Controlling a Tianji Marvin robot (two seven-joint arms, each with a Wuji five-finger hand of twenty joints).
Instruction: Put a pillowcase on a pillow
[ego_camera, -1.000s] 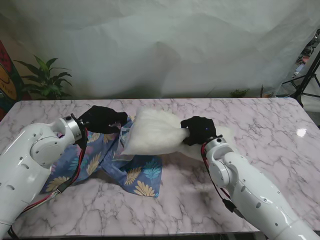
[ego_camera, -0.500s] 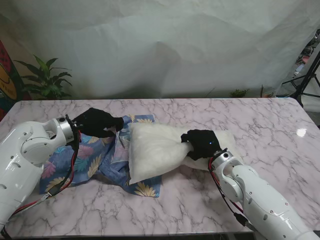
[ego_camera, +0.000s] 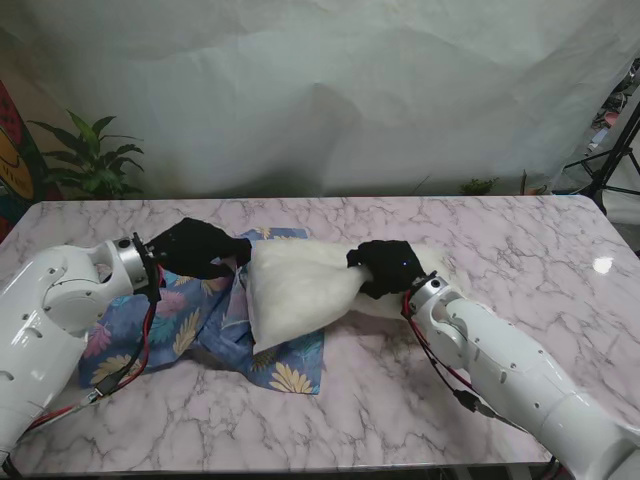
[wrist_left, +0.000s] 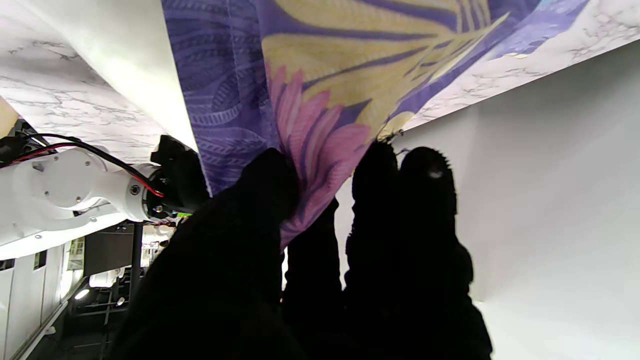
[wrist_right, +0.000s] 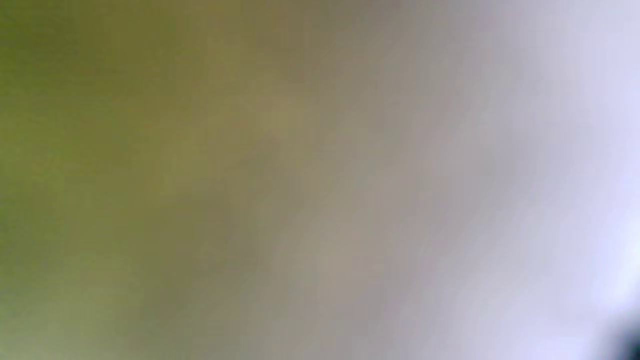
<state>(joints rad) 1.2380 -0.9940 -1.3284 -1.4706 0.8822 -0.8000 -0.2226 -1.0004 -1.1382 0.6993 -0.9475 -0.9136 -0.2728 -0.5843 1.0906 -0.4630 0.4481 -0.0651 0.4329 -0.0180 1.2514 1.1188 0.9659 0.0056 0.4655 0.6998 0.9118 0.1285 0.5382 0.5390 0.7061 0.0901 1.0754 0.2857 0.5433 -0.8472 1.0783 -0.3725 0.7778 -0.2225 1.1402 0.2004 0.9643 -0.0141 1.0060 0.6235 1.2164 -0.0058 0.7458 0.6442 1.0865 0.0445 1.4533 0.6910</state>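
Note:
A white pillow (ego_camera: 300, 285) lies across the middle of the marble table (ego_camera: 520, 240). Its left end rests against the open mouth of the blue floral pillowcase (ego_camera: 190, 315). My right hand (ego_camera: 385, 266), in a black glove, is shut on the pillow's middle and bunches it. My left hand (ego_camera: 200, 248) is shut on the pillowcase's upper edge and holds it lifted beside the pillow. In the left wrist view the black fingers (wrist_left: 380, 200) pinch the purple and pink fabric (wrist_left: 310, 100), with the white pillow (wrist_left: 125, 60) next to it. The right wrist view is a blur.
A potted plant (ego_camera: 92, 160) stands at the table's far left corner. A white sheet (ego_camera: 330, 90) hangs behind the table. A black tripod (ego_camera: 615, 150) stands off the far right corner. Bare marble shows to the right and nearer to me.
My right hand has pushed the pillow left, farther toward the pillowcase mouth, and shifted slightly away from me. My left hand has held the fabric edge almost in place.

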